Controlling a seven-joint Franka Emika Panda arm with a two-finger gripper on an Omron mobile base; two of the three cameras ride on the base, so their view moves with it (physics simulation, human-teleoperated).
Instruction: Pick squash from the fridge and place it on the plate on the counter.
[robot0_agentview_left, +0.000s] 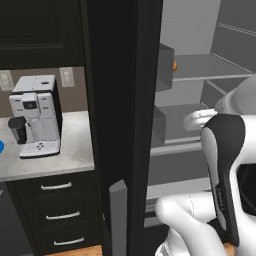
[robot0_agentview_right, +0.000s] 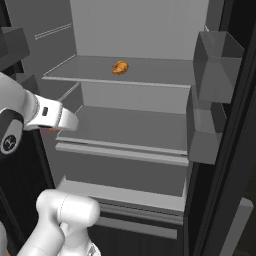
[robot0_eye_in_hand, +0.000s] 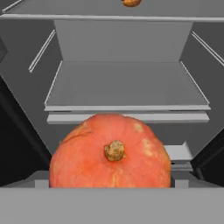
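**Carry the squash out to the plate**

Squash sits directly before the hand camera, stem facing you, apparently held in the pincer; its fingers are hidden, so you cannot tell their opening. Withdraw clear of the fridge shelves, then swing toward the counter. Only the plate edge shows.
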